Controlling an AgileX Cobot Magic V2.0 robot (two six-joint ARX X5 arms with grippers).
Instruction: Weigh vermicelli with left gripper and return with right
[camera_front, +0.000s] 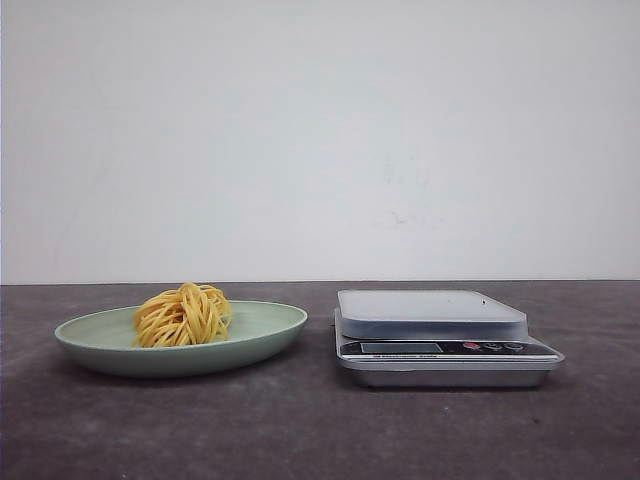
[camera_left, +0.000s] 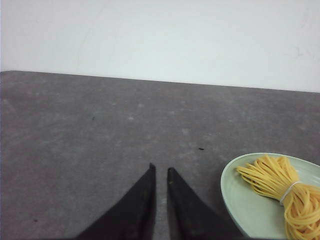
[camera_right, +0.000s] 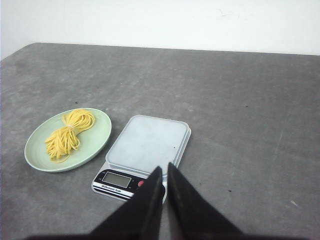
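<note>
A dark grey table runs back to a plain white wall. On it a silver kitchen scale stands with its weighing plate bare, display and buttons facing the robot. Just beside it, to the left, is a shallow pale green plate. On the plate lies the vermicelli, a yellow bundle tied near its middle, long axis running roughly from the near left to the far right. The left gripper hangs over bare table beside the plate, fingers nearly together, holding nothing. The right gripper hangs high and short of the scale's near edge, likewise almost closed and empty.
</note>
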